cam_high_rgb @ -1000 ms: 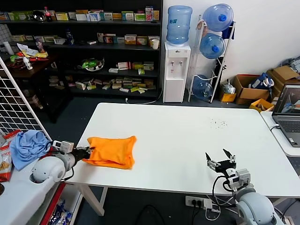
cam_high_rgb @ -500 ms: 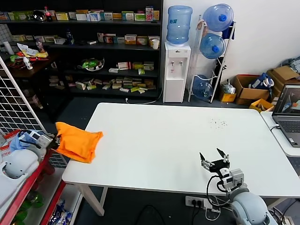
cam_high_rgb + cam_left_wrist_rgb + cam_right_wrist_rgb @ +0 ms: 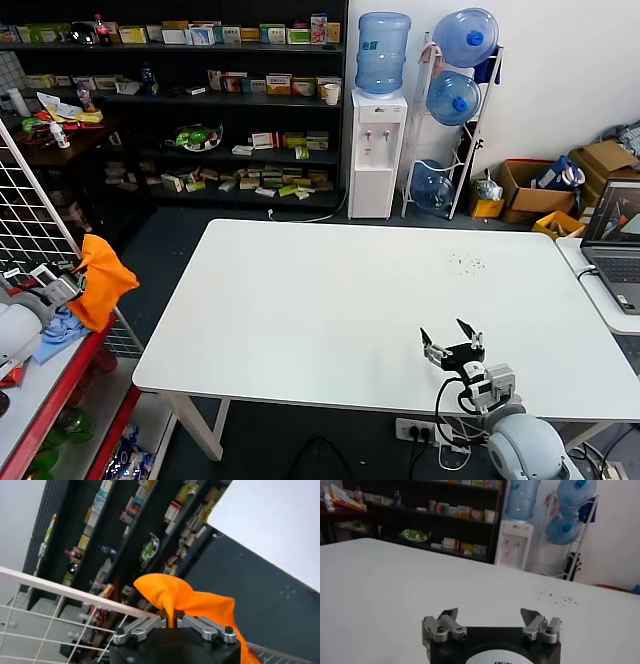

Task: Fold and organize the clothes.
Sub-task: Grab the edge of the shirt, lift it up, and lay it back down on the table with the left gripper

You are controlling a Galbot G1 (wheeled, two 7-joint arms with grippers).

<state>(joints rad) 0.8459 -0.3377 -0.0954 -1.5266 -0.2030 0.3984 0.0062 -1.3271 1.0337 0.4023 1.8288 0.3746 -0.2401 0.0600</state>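
Two grippers are ours here. The left gripper has its fingers pressed together on a bunched fold of the orange T-shirt, and in the head view we see that gripper out past the left edge of the white table, well apart from it. The T-shirt hangs from the pinch in a loose bundle, off the table altogether, drooping beside the gripper. Just below the gripper and the hanging shirt lies a light blue cloth on a side surface with a red edge. Behind the gripper stands a white wire grid panel, its bars also crossing our left wrist view. Farther beyond it are dark shelves stocked with boxes and bottles.

Our right gripper sits low over the near right part of the table, fingers spread wide apart with nothing between them; the right wrist view shows both fingers standing clear above the white surface. Far ahead of it stands a water dispenser with a rack of blue bottles next to it, and off to its right a laptop rests on a neighbouring desk.
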